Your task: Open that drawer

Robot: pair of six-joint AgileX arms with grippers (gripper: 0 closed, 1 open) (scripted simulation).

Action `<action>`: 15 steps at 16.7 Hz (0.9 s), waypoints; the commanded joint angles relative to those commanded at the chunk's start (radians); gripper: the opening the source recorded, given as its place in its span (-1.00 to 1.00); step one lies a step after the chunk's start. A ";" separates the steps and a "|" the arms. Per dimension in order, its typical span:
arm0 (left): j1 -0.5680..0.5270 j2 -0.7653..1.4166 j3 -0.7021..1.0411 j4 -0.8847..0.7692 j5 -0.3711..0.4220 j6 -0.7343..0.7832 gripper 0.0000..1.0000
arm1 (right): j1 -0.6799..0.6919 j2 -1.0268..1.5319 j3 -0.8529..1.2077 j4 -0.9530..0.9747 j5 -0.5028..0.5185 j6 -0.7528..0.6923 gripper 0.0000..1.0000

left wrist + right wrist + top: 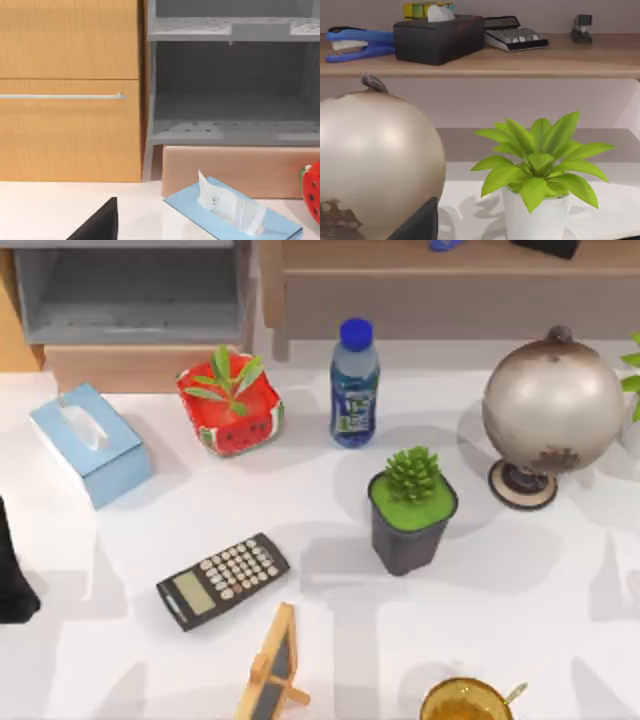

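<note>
Drawer (67, 132) with its long metal handle (62, 96) sits shut in the wooden cabinet beyond the table's far left corner, beside a grey shelf (232, 30). At the table's (560, 570) left edge sits the left arm (12, 570); I cannot tell how its jaws stand. A tissue box (90, 443), calculator (223, 579), bottle (354, 385) and globe (553, 410) follow rightward.

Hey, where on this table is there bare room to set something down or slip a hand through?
Bare patches: the near right, between the dark succulent pot and the globe; and the left, between the tissue box and the calculator. Crowded: the back row, where the watermelon planter and water bottle stand close, and the near edge by the small easel and cup.
</note>
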 joint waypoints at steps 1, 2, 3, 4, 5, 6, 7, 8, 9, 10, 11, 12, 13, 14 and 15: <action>0.000 0.000 0.000 0.000 0.000 0.000 1.00 | 0.000 0.000 0.000 0.000 0.000 0.000 1.00; -0.001 0.002 0.001 0.002 -0.002 0.000 1.00 | 0.000 0.000 0.000 0.000 0.000 0.000 1.00; -0.011 0.013 0.008 0.011 -0.013 0.001 1.00 | 0.000 0.000 0.000 0.000 0.000 0.000 1.00; -0.028 0.035 0.019 0.029 -0.032 0.003 1.00 | 0.000 0.000 0.000 0.000 0.000 0.000 1.00; -0.054 0.068 0.036 0.055 -0.060 0.005 1.00 | 0.000 0.000 0.000 0.000 0.000 0.000 1.00; -0.086 0.112 0.056 0.086 -0.094 0.006 1.00 | 0.000 0.000 0.000 0.000 0.000 0.000 1.00; -0.125 0.165 0.079 0.122 -0.132 0.008 1.00 | 0.000 0.000 0.000 0.000 0.000 0.000 1.00; -0.168 0.228 0.105 0.161 -0.175 0.009 1.00 | 0.000 0.000 0.000 0.000 0.000 0.000 1.00; -0.216 0.297 0.132 0.205 -0.221 0.009 1.00 | 0.000 0.000 0.000 0.000 0.000 0.000 1.00; -0.266 0.372 0.161 0.250 -0.269 0.010 1.00 | 0.000 0.000 0.000 0.000 0.000 0.000 1.00; -0.319 0.451 0.192 0.298 -0.320 0.010 1.00 | 0.000 0.000 0.000 0.000 0.000 0.000 1.00; -0.373 0.533 0.223 0.346 -0.371 0.011 1.00 | 0.000 0.000 0.000 0.000 0.000 0.000 1.00; -0.427 0.615 0.254 0.395 -0.422 0.011 1.00 | 0.000 0.000 0.000 0.000 0.000 0.000 1.00; -0.480 0.697 0.285 0.443 -0.473 0.012 1.00 | 0.000 0.000 0.000 0.000 0.000 0.000 1.00; -0.531 0.777 0.314 0.488 -0.522 0.013 1.00 | 0.000 0.000 0.000 0.000 0.000 0.000 1.00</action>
